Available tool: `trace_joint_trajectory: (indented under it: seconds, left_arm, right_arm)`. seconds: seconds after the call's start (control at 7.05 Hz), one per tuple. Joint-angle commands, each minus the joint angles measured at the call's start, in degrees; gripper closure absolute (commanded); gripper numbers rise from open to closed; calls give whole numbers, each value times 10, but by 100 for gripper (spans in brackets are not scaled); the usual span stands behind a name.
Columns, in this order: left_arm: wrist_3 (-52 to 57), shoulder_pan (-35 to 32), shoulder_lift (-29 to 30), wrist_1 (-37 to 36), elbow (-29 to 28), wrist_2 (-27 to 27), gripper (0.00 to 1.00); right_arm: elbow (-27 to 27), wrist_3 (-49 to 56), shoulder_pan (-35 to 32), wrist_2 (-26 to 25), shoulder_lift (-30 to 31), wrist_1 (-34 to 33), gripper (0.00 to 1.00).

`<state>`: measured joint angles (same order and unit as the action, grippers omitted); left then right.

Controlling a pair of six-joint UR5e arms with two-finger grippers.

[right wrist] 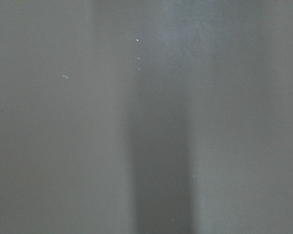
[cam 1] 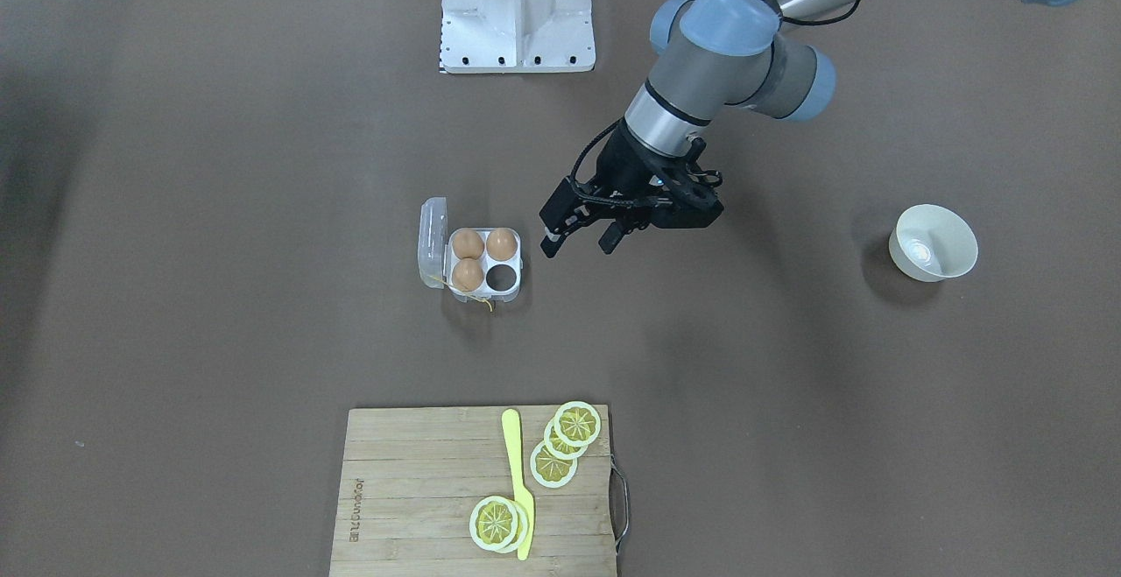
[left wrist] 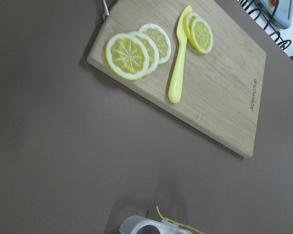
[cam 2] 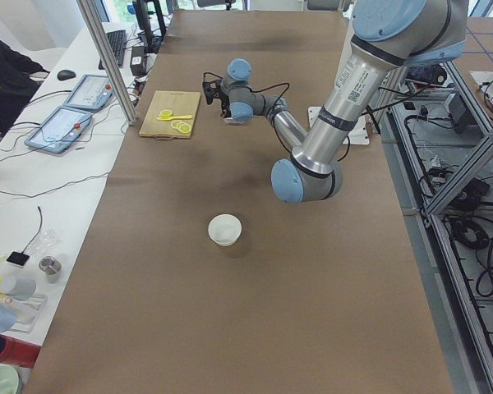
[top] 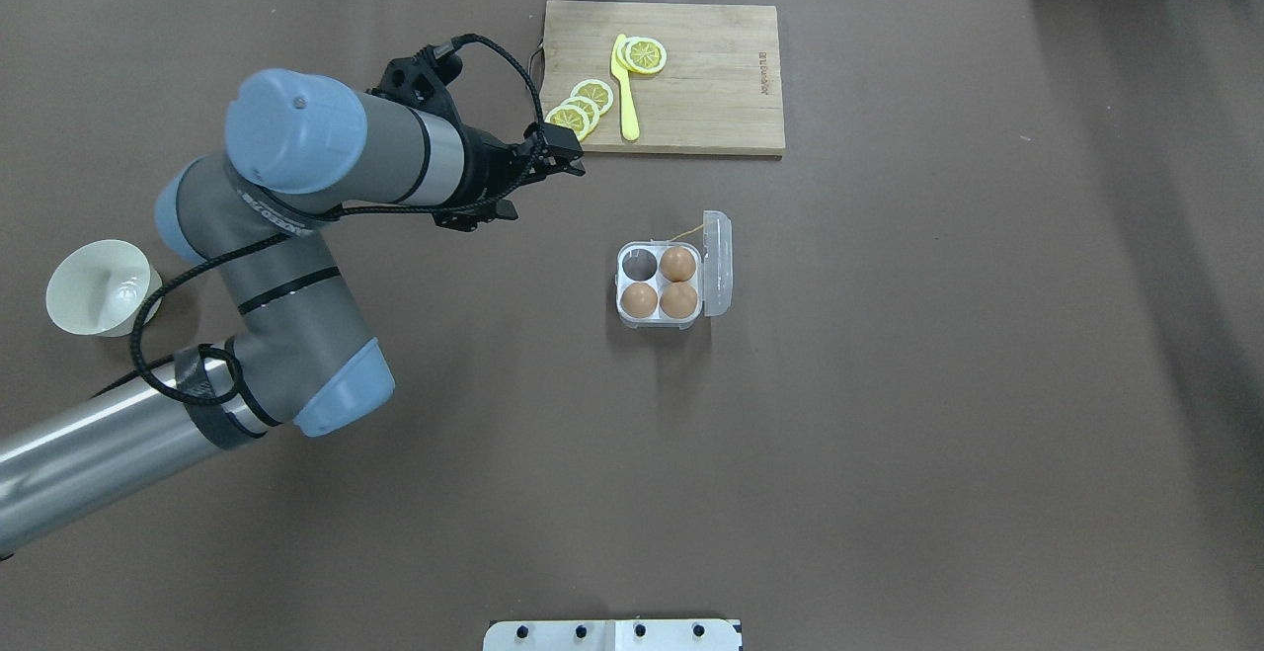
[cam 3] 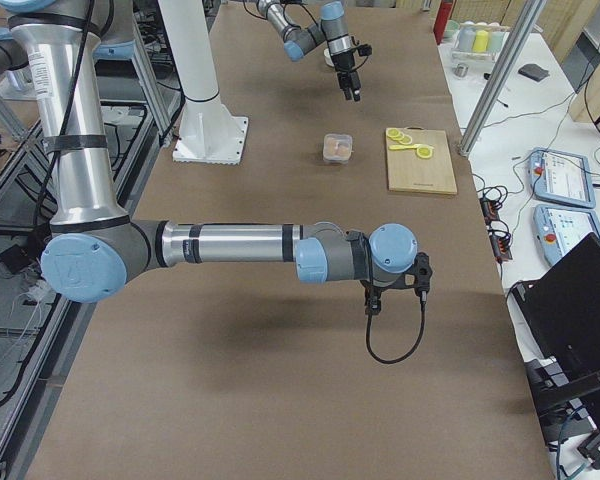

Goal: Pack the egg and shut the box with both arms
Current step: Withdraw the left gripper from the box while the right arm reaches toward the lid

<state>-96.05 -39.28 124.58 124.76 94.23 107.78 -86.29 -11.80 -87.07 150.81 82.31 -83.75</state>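
Observation:
The clear egg box (cam 1: 514, 292) stands mid-table with its lid (cam 1: 433, 240) open and upright on the hinge side. Three like brown eggs (cam 1: 467, 244) fill three cells; the fourth cell (cam 1: 501, 277) is empty. No loose egg shows outside the box. My left gripper (cam 1: 579, 244) hangs open and empty above the table, just beside the box on the empty cell's side. The box's corner and yellow string (left wrist: 178, 225) show at the bottom of the left wrist view. My right gripper (cam 3: 372, 303) shows only in the exterior right view, far from the box; it is open.
A cream bowl (cam 1: 933, 242) stands off to my left. A wooden cutting board (cam 1: 412, 489) with lemon slices (cam 1: 560, 441) and a yellow knife (cam 1: 518, 481) lies at the table's far side. The white robot base (cam 1: 517, 12) is on the near side of the box.

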Motion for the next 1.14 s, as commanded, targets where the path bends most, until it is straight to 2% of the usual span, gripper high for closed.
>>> trace_joint_trajectory:
  seconds: [0.0,0.14,0.28,0.43,0.71,0.85,0.99]
  left_arm:
    - [3,-51,-25,-40,50,71,3]
    - [3,-51,-32,-40,54,72,3]
    - [3,-53,-33,-40,54,73,3]
    - [3,-58,-34,-40,54,74,3]
    - [3,-63,-34,-40,54,75,3]
    - [3,-66,-34,-40,54,75,3]
    - [3,-66,-34,-41,52,75,3]
  right_arm:
    - [2,-185,85,20,-25,137,29]
    - [2,-319,138,-2,-31,237,36]
    - [-3,-445,196,-57,-32,329,42]
    - [3,-534,234,-75,-39,400,56]
    - [-4,-609,294,-96,-68,427,92]
    - [-12,-610,325,-121,-79,428,100]
    - [-18,-648,349,-136,-104,428,100]
